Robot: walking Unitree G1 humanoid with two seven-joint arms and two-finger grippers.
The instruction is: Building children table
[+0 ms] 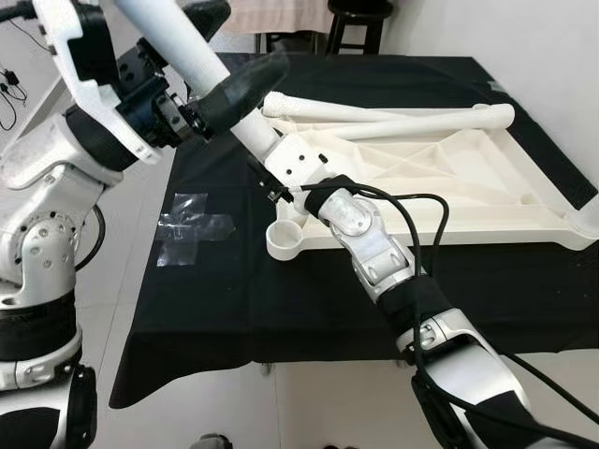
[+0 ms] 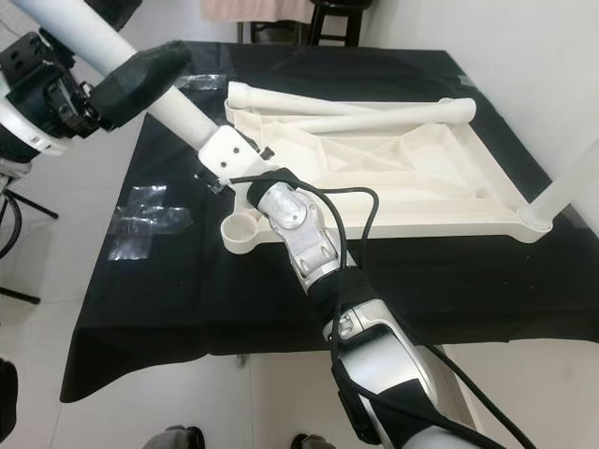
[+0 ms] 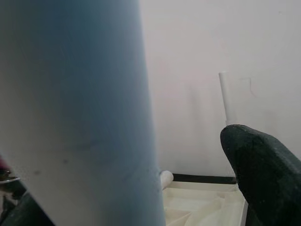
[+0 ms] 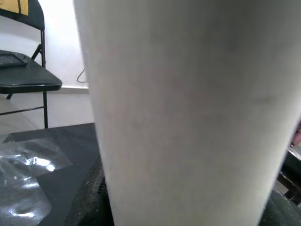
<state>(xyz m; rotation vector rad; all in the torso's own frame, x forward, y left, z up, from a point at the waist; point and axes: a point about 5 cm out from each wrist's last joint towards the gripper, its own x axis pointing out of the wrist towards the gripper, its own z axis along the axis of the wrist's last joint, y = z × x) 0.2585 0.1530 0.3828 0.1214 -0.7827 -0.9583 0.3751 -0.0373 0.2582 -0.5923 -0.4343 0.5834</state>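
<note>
A white table top (image 1: 440, 178) lies upside down on the black-covered table (image 1: 234, 299). My left gripper (image 1: 239, 94) is open around a white table leg (image 1: 182, 42), which tilts up and to the left. The leg's lower end is above the top's near-left corner (image 1: 299, 161). My right gripper (image 1: 273, 187) is at that lower end, and the right wrist view shows the leg (image 4: 188, 108) close between its dark fingers (image 4: 89, 193). Another leg (image 1: 588, 210) stands at the near-right corner. Two loose legs (image 1: 402, 117) lie across the far side.
A round leg socket (image 1: 285, 238) juts from the top's front-left edge. Clear tape patches (image 1: 187, 224) stick to the black cloth on the left. A dark stool (image 1: 360, 23) stands behind the table and a folding chair (image 4: 23, 70) is off to one side.
</note>
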